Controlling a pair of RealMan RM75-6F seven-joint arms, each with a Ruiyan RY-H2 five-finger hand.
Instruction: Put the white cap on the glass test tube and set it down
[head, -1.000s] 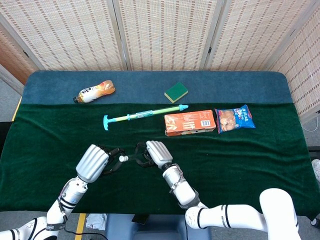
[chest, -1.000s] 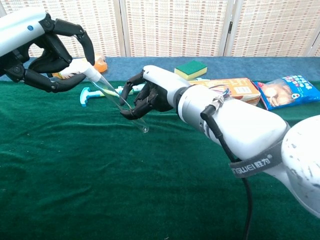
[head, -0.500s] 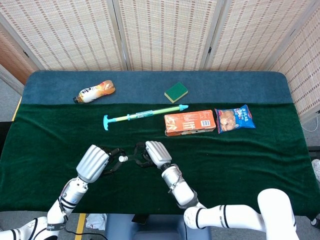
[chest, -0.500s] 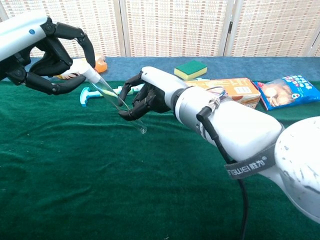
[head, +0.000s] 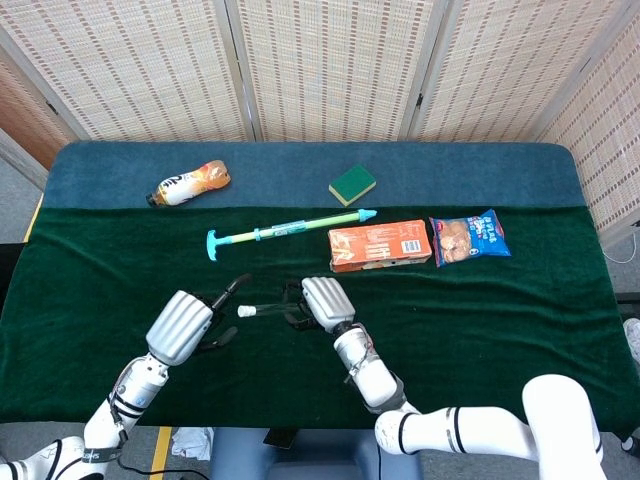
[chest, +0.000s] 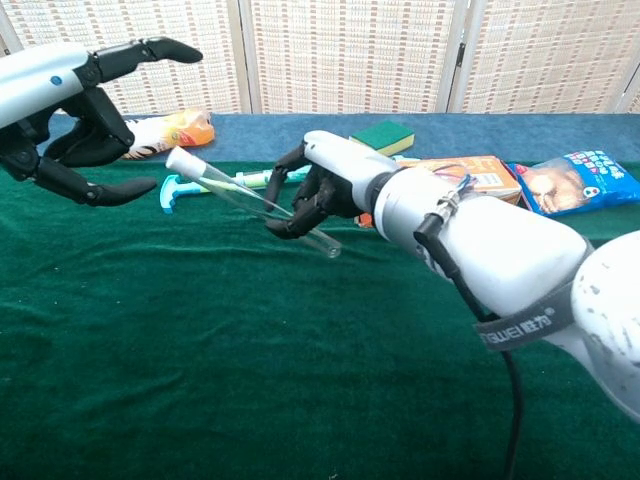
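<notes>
Head view: the tube (head: 268, 307) is being held by the right hand (head: 322, 302) above the green cloth (head: 500, 310), near the front edge of the table and left of its middle. The white cap (head: 245, 311) is being carried on the tube's left end. The left hand (head: 183, 325) is being kept just left of the cap, apart from it, fingers spread with nothing in them. Along the middle of the table a teal pump (head: 290, 229), an orange box (head: 379, 246) and a snack bag (head: 468, 237) are lying in a row. At the back edge, on the blue strip, a bottle (head: 190, 184) and a sponge (head: 352, 183) are lying.

Chest view: the tube (chest: 255, 202) is being gripped near its lower end by the curled fingers of the right hand (chest: 322, 185), tilted, capped end (chest: 178, 159) up and to the left, clear of the cloth. The left hand (chest: 85, 120) is being held wide, apart from the cap.
</notes>
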